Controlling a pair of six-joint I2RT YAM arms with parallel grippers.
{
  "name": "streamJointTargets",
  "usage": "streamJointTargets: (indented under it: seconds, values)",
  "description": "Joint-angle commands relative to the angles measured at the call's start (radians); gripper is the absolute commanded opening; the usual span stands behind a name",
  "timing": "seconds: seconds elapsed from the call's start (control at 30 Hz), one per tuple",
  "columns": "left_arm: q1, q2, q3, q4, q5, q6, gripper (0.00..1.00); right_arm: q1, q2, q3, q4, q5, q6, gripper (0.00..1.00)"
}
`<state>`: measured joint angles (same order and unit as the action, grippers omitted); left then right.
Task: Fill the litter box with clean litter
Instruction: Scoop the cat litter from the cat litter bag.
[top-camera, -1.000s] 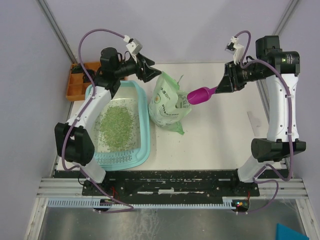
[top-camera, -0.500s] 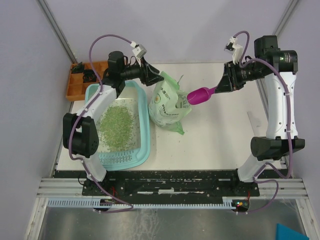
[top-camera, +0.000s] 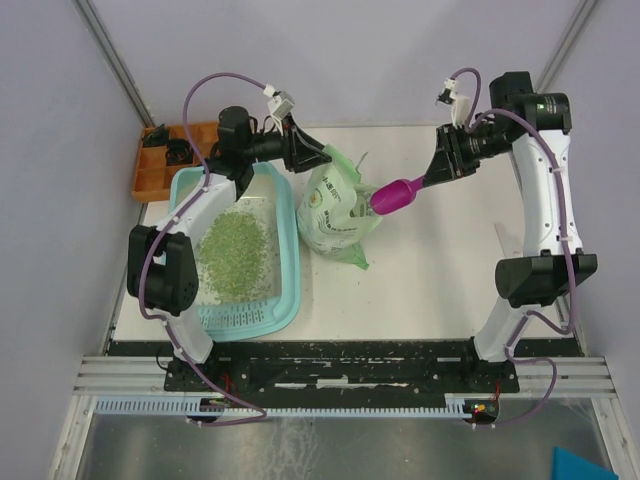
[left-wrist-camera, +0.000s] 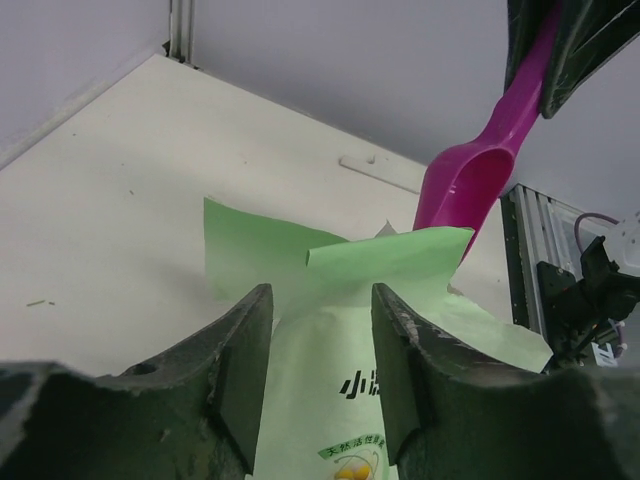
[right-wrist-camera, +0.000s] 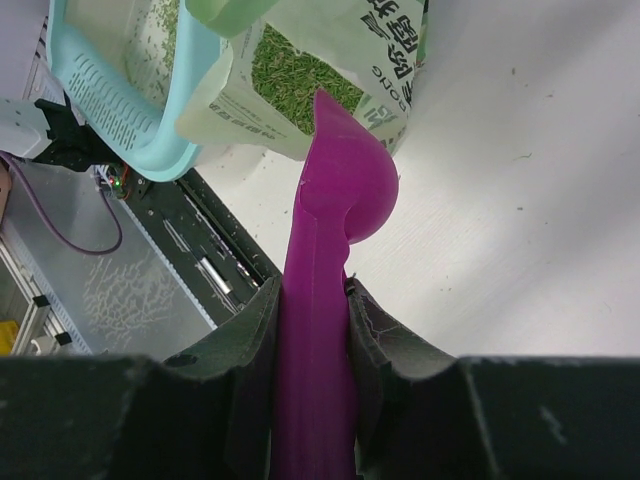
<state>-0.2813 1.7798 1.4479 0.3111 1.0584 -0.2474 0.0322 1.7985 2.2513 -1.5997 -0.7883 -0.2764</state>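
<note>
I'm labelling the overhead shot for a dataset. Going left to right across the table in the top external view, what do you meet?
From the left: orange compartment tray → litter box → pale green bag → magenta scoop → right gripper, clamped on the scoop's handle.

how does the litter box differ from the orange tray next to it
The litter box is large and light teal; the orange tray is smaller. The litter box is one open basin holding green litter; the orange tray is split into compartments. Both are rectangular trays on the robot's left side.
</note>
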Motion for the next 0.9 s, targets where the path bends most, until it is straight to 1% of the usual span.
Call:
streamJointTargets:
  seconds: [0.0,0.13,0.17,0.2,0.23,0.27,0.3,0.43,0.47,0.5,0.53,0.57,0.63,0.7,0.77,0.87]
  values:
    - [-0.011,0.006,0.025,0.054,0.05,-0.049,0.47,0.044,0.019,0.044,-0.049,0.008,0.004,0.02]
    - [-0.012,0.011,0.032,0.008,0.073,-0.031,0.34,0.084,0.033,0.057,-0.037,0.022,0.01,0.02]
    - [-0.012,0.008,0.032,-0.003,0.073,-0.02,0.29,0.089,0.033,0.061,-0.031,0.024,0.013,0.02]
    - [-0.012,0.005,0.032,-0.02,0.071,-0.009,0.21,0.093,0.034,0.066,-0.026,0.029,0.018,0.02]
    - [-0.012,0.003,0.034,-0.028,0.071,-0.001,0.19,0.096,0.035,0.071,-0.022,0.034,0.019,0.02]
    - [-0.011,0.001,0.035,-0.029,0.07,0.001,0.1,0.097,0.037,0.077,-0.02,0.04,0.022,0.02]
    - [-0.012,0.001,0.039,-0.035,0.07,0.005,0.04,0.099,0.038,0.083,-0.018,0.044,0.023,0.02]
    - [-0.012,-0.001,0.052,-0.067,0.071,0.028,0.03,0.102,0.038,0.102,-0.013,0.065,0.027,0.02]
    - [-0.012,-0.003,0.052,-0.067,0.071,0.028,0.12,0.102,0.037,0.103,-0.013,0.068,0.026,0.02]
    - [-0.012,-0.003,0.052,-0.066,0.074,0.026,0.28,0.103,0.033,0.103,-0.014,0.071,0.026,0.02]
    - [-0.012,-0.001,0.052,-0.064,0.098,0.021,0.4,0.103,0.028,0.101,-0.015,0.073,0.025,0.02]
    - [-0.012,0.005,0.05,-0.048,0.116,0.005,0.47,0.104,0.024,0.099,-0.015,0.075,0.023,0.02]
    - [-0.012,0.029,0.049,0.013,0.184,-0.073,0.54,0.106,0.014,0.09,-0.018,0.077,0.02,0.02]
    - [-0.012,0.065,0.047,0.114,0.239,-0.186,0.57,0.106,0.004,0.08,-0.019,0.076,0.019,0.02]
    - [-0.013,0.102,0.036,0.292,0.267,-0.32,0.58,0.105,-0.002,0.071,-0.017,0.074,0.019,0.02]
    - [-0.015,0.143,-0.012,0.616,0.265,-0.552,0.58,0.106,-0.009,0.06,-0.013,0.071,0.022,0.02]
